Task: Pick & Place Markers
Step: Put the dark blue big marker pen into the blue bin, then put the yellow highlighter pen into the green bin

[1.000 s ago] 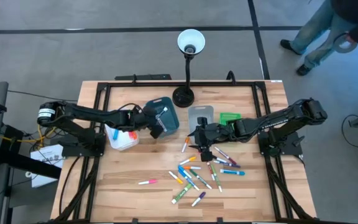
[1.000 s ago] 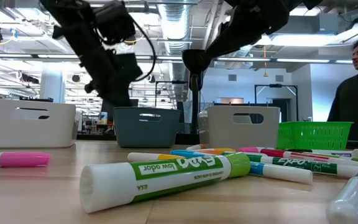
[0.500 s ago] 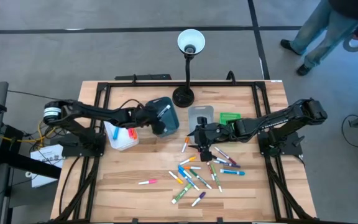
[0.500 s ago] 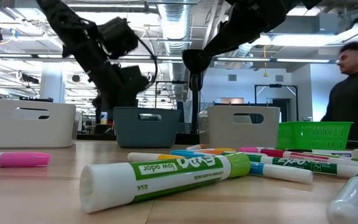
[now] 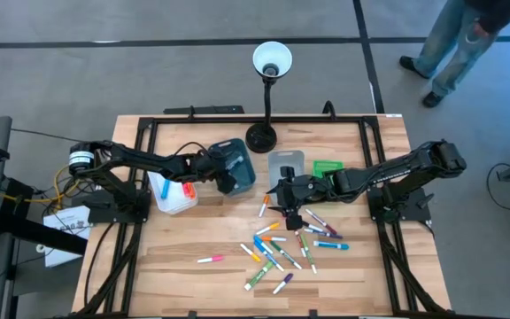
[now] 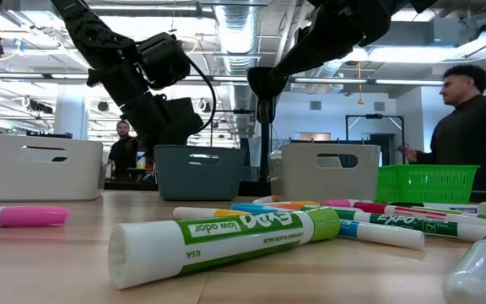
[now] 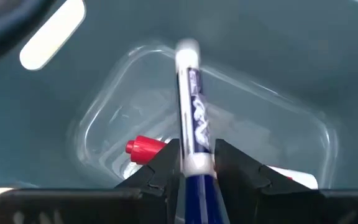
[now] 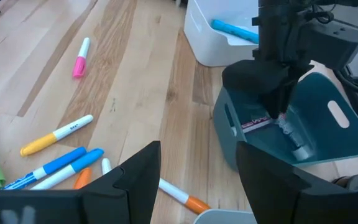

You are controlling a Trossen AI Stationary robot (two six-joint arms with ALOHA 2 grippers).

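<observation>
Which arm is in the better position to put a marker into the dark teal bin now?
The left. Its gripper already holds a blue marker inside the dark teal bin, so it likely only needs to release. The right gripper is open and empty above the loose markers on the table.

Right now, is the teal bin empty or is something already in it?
Not empty. In the left wrist view a red-capped marker lies on the teal bin floor, while the left gripper holds a blue marker over it.
</observation>
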